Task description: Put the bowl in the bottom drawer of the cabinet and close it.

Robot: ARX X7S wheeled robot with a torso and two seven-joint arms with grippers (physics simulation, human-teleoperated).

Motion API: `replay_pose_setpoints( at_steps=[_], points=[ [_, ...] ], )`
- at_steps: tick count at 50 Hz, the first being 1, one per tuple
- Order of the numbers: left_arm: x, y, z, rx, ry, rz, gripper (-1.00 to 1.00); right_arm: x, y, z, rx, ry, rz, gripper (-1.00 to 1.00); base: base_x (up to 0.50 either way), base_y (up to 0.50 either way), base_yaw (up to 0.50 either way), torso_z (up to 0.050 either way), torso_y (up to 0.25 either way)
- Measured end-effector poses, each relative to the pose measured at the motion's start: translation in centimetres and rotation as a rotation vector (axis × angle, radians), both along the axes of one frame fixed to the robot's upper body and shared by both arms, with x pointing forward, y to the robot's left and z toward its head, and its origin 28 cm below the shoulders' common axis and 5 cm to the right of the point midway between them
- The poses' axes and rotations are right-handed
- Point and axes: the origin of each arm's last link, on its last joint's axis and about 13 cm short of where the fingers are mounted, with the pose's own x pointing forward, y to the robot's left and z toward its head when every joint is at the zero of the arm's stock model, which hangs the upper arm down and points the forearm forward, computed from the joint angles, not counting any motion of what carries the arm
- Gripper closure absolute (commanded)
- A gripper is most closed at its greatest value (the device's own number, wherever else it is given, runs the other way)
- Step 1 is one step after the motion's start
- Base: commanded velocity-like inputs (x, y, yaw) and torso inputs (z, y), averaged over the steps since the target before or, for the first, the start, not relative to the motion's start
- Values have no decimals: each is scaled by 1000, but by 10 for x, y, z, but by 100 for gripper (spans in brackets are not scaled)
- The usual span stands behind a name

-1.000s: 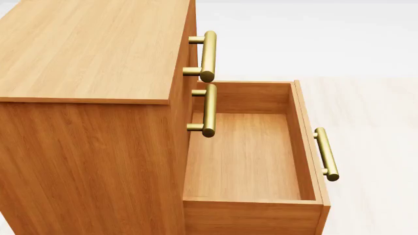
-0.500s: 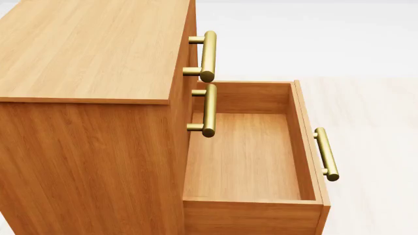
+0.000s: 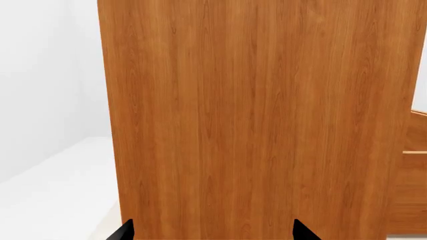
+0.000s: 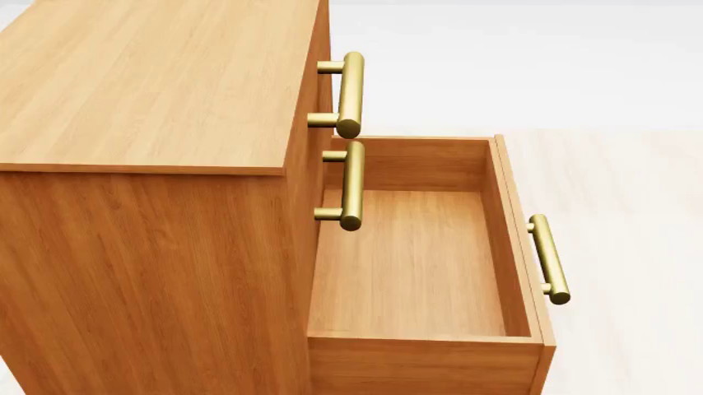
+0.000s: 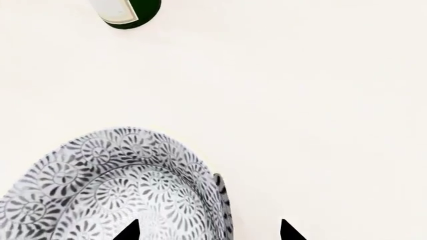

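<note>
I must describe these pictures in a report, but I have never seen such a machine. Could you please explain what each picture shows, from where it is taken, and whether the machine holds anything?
These are simulator renders from a wheeled robot with two arms.

The head camera looks down on a wooden cabinet. Its bottom drawer is pulled open and empty; the two drawers above are shut. Neither arm appears there.

The left wrist camera faces the cabinet's plain side. The two dark tips at the edge belong to the left gripper, which stands open and holds nothing.

The right wrist camera looks at a pale surface. A patterned bowl fills the lower part, at the right gripper. One dark tip lies over the bowl, the other outside its rim; whether they grip it, I cannot tell.

A small dark green object lies farther away.
</note>
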Motion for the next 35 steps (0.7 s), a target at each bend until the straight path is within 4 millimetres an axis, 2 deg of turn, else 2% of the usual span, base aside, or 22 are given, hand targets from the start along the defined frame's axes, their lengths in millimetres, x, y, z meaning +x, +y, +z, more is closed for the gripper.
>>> replay_pose_setpoints(
  at_steps=[9, 10, 21, 35],
  points=[
    [0, 0, 1, 0, 0, 1, -100, 0, 0, -2, 18, -6, 3, -100, 0, 0, 0, 0, 0],
    [0, 0, 1, 0, 0, 1, -100, 0, 0, -2, 20, -8, 3, 100, 0, 0, 0, 0, 0],
    [-1, 0, 1, 0, 0, 1, -100, -1, 1, 2, -56, -72, 55, 100, 0, 0, 0, 0, 0],
    [-1, 0, 2, -1, 0, 0, -100, 3, 9, 28, -201, -225, 155, 100, 0, 0, 0, 0, 0]
  ],
)
